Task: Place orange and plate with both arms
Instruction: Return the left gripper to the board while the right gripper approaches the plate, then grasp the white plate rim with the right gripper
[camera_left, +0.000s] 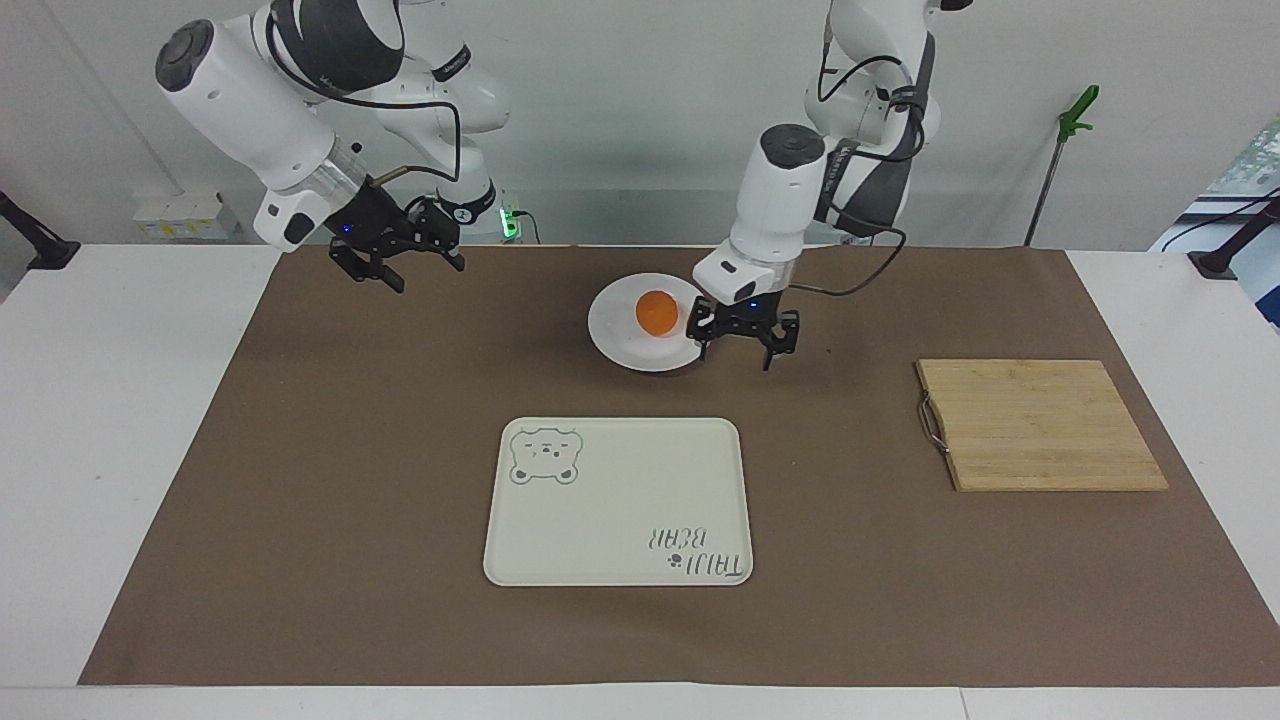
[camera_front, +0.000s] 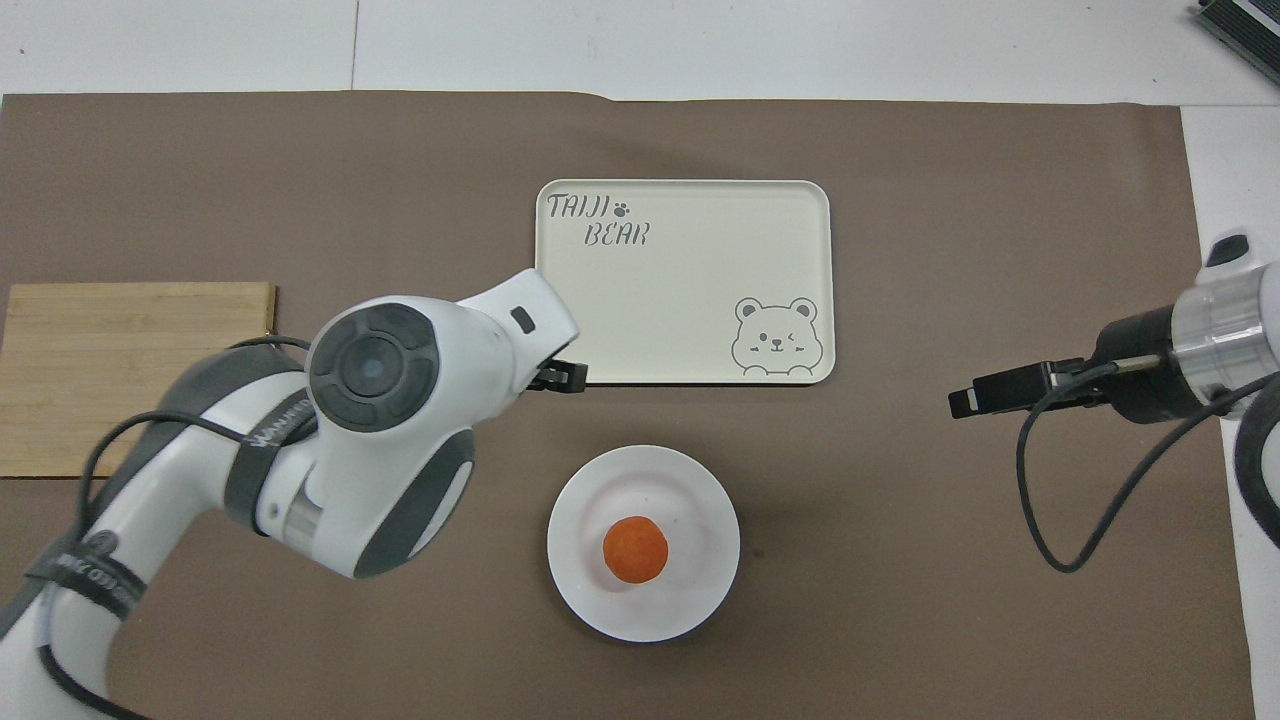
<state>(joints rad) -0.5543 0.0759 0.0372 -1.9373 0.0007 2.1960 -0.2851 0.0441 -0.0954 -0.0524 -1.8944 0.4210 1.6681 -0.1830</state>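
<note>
The orange (camera_left: 657, 312) lies in the middle of the white plate (camera_left: 625, 350), which sits on the brown mat near the robots. Both also show in the overhead view, the orange (camera_front: 635, 549) on the plate (camera_front: 700, 490). My left gripper (camera_left: 742, 347) is open and empty, well above the mat beside the plate's rim, toward the left arm's end. In the overhead view its wrist hides it but for one fingertip (camera_front: 568, 376). My right gripper (camera_left: 398, 265) is open and empty, over the mat toward the right arm's end (camera_front: 975, 402).
A cream tray with a bear drawing (camera_left: 620, 500) lies on the mat farther from the robots than the plate (camera_front: 680, 280). A bamboo cutting board (camera_left: 1035, 425) lies toward the left arm's end (camera_front: 135, 375).
</note>
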